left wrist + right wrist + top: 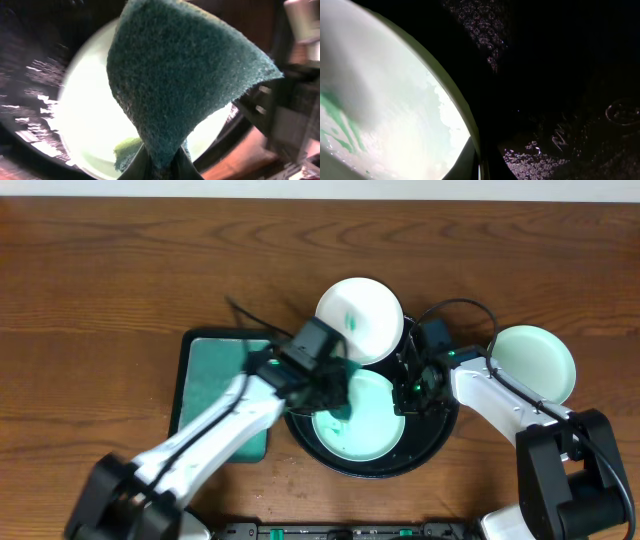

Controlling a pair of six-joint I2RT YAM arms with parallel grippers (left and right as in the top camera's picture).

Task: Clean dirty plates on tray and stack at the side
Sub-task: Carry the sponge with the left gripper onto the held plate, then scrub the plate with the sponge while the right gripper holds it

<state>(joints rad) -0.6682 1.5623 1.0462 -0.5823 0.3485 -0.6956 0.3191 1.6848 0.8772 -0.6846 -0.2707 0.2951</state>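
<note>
My left hand (335, 395) pinches a sponge (180, 85) over the smeared plate (372, 428) in the tray (432, 450). My right hand (408, 390) is clamped on that plate's rim. A second plate (360, 320), smeared, overlaps the tray's far edge. A third plate (533, 363) sits on the table (120, 270), right of the tray.

The overhead view is evenly lit but my moving left arm is blurred, while in the wrist views the plate (395, 125) is washed out by glare at 9 o'clock, the tray (560, 75) is left almost black and the sponge (175, 75) is fairly sharp.
</note>
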